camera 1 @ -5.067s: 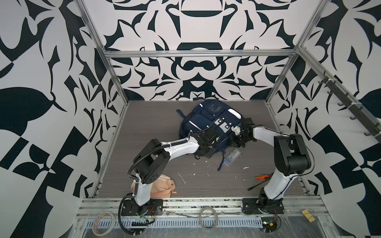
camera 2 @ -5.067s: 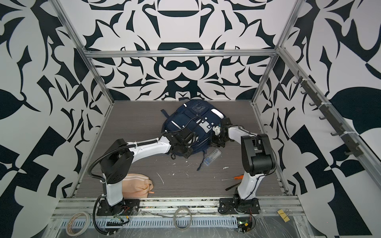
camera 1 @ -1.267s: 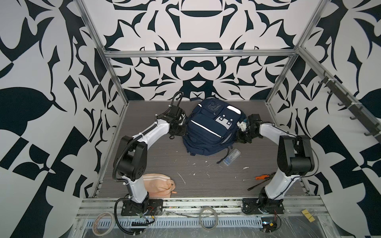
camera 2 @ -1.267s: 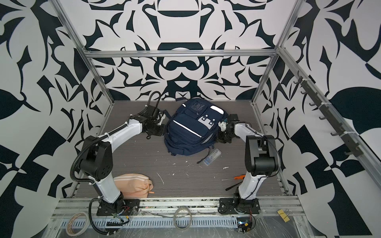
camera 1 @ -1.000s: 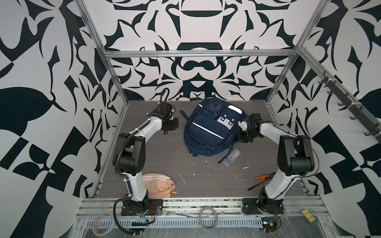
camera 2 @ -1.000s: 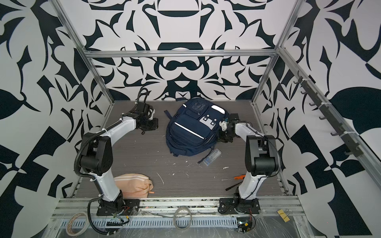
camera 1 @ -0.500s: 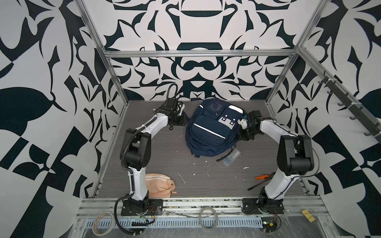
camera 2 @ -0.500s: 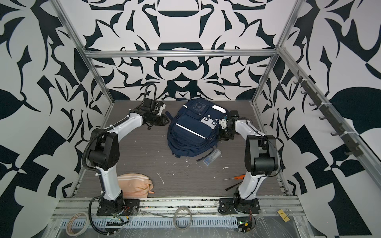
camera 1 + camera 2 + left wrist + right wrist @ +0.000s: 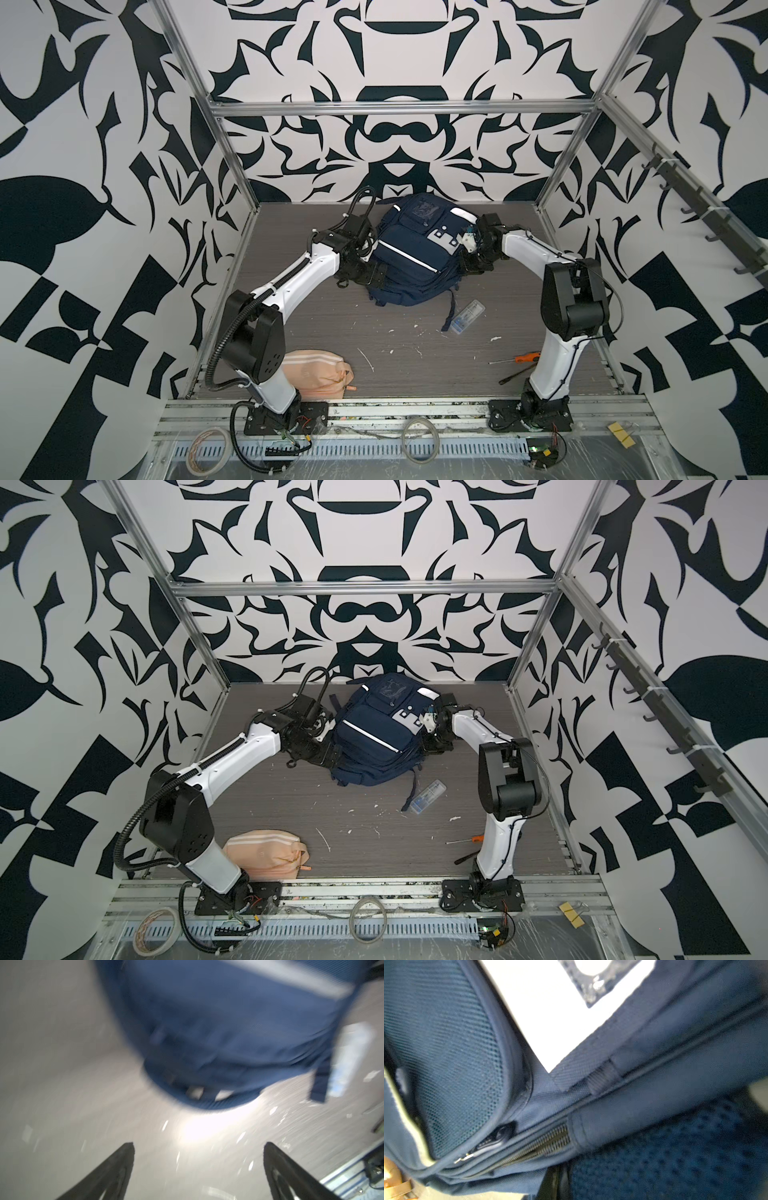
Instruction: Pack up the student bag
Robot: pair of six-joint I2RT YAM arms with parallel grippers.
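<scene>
Left gripper point(image 9: 198, 1145): fingers spread wide, nothing between them; hangs low over the table point(image 9: 291, 324), just beside the near left edge of the bag point(image 9: 411, 257).

Right gripper point(image 9: 468, 262): pressed against the bag's right side, jaws hidden behind fabric; cannot tell whether clamped on it or only touching.

Bag: lies front up at the back middle of the table, between both arms. Shows, in the right wrist view, a stretch of zip point(image 9: 542, 1148) with teeth parted. No open mouth in sight; contents not visible.

Loose on the table, outside the bag:
- clear case point(image 9: 467, 316) beside a trailing strap
- orange-handled screwdriver point(image 9: 524, 357) and a dark stick point(image 9: 514, 376) near the right arm's base
- pink pouch point(image 9: 322, 374) by the left arm's base

Judged early in the task: nothing seen packed. Opening, loading and zipping up probably all left to do.
</scene>
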